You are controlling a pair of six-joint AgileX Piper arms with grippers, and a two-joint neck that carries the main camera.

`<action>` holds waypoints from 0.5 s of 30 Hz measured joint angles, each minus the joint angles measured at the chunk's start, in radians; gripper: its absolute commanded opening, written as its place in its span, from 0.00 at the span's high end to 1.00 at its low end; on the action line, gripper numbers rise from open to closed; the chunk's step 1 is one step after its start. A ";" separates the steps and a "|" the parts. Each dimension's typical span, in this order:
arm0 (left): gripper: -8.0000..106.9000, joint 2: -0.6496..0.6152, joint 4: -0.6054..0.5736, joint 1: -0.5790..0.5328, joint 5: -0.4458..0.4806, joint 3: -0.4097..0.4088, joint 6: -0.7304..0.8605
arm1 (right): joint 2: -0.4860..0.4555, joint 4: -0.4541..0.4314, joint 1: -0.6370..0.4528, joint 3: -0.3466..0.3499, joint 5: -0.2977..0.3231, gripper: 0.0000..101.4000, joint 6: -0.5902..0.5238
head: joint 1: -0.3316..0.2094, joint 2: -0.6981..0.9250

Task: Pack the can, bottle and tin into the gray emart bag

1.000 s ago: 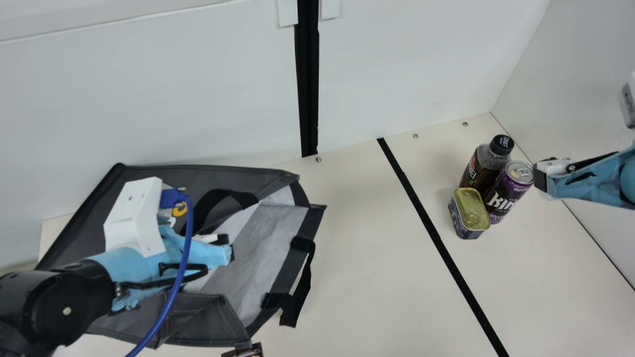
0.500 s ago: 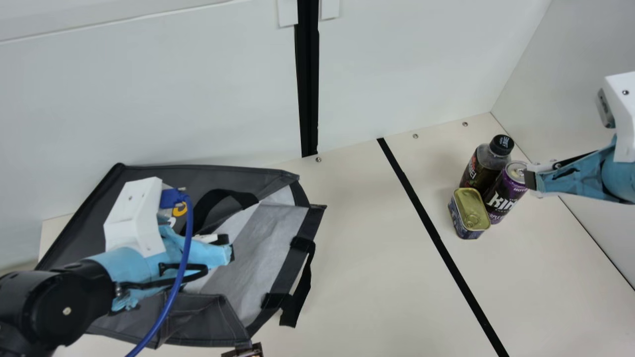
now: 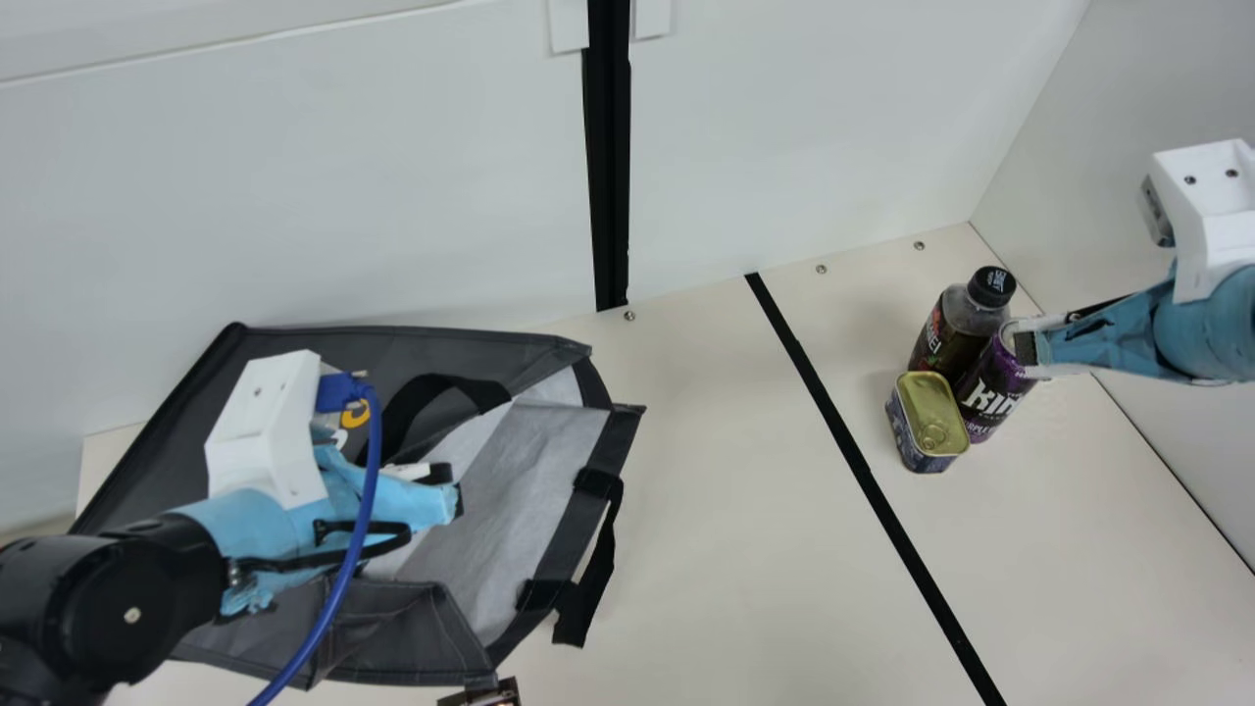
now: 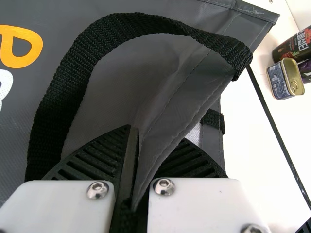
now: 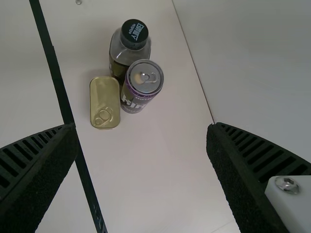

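Observation:
In the main view my left gripper [image 3: 453,490] is over the gray bag [image 3: 534,363], which lies with its mouth facing right. The left wrist view shows my left gripper [image 4: 133,170] shut on the bag's edge [image 4: 184,102], the cloth pinched between its fingers. At the right, my right gripper [image 3: 1025,351] hangs in front of the purple can [image 3: 990,392], hiding part of its top. Seen by the right wrist, that gripper [image 5: 143,133] stands wide open with nothing between its fingers. Bottle [image 5: 129,46], can [image 5: 141,87] and gold-topped tin [image 5: 104,104] stand upright, close together.
White walls [image 3: 804,127] rise behind and to the right of the table, close to the bottle and can. A black tape line [image 3: 863,471] crosses the cream table [image 3: 745,510] between bag and items. A small dark object [image 3: 485,694] is at the near edge.
My right gripper has come in from the right, leftward to the can, and now overlaps it in the main view. The left arm, the bag and the three items have stayed put.

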 measured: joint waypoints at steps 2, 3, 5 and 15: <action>0.84 0.000 0.000 0.000 0.000 0.000 0.000 | 0.012 0.005 -0.002 -0.005 0.000 0.10 0.004 | 0.000 0.000; 0.84 0.000 0.000 0.000 0.000 0.000 0.000 | 0.020 0.007 -0.003 -0.007 -0.001 0.10 0.006 | 0.000 0.000; 0.84 0.000 0.000 0.000 0.000 0.000 0.000 | 0.033 0.010 -0.004 -0.012 -0.001 0.10 0.010 | 0.000 0.000; 0.84 0.000 0.000 0.000 0.000 0.000 0.000 | 0.101 0.022 -0.008 -0.001 -0.030 0.10 0.027 | 0.000 0.000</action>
